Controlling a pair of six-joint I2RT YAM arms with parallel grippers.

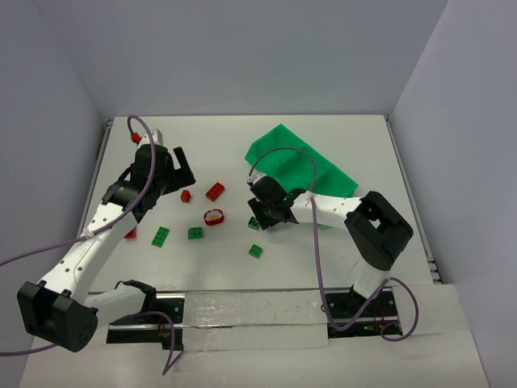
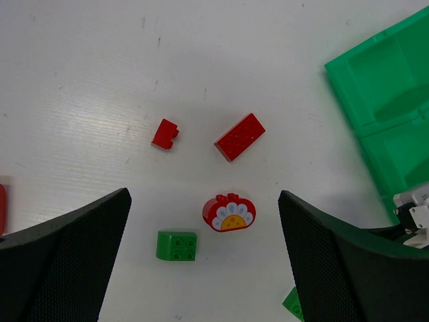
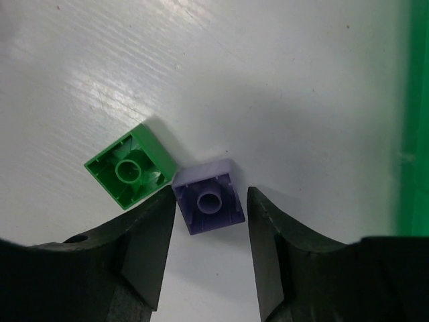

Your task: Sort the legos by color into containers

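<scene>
The left pincer (image 2: 202, 196) hangs above the table (image 2: 87, 80) with its jaws spread wide and nothing between them. In its wrist view a rounded red piece with a pale flower face (image 2: 229, 213) lies just below the gap. A green brick (image 2: 177, 245) sits near that piece, toward the left finger. Farther out lie a small red brick (image 2: 165, 133) and a longer red brick (image 2: 239, 136), close together but apart. The bright green tray (image 2: 382, 94) fills the right corner of that view, showing two of its compartments. From above, the tray (image 1: 303, 166) lies at an angle on the far right part of the table, and two more green bricks (image 1: 161, 236) (image 1: 255, 250) lie loose on the near side. The right pincer (image 3: 210, 194) is low over the table, just beside the tray's near end. Its jaws are partly open and bracket a light purple brick (image 3: 209, 198) that lies underside up. One finger (image 3: 151, 241) sits against the brick's corner, while a thin gap shows at the other, so it is not clamped. An upturned green brick (image 3: 131, 173) touches the purple one at a corner, outside the jaws.
</scene>
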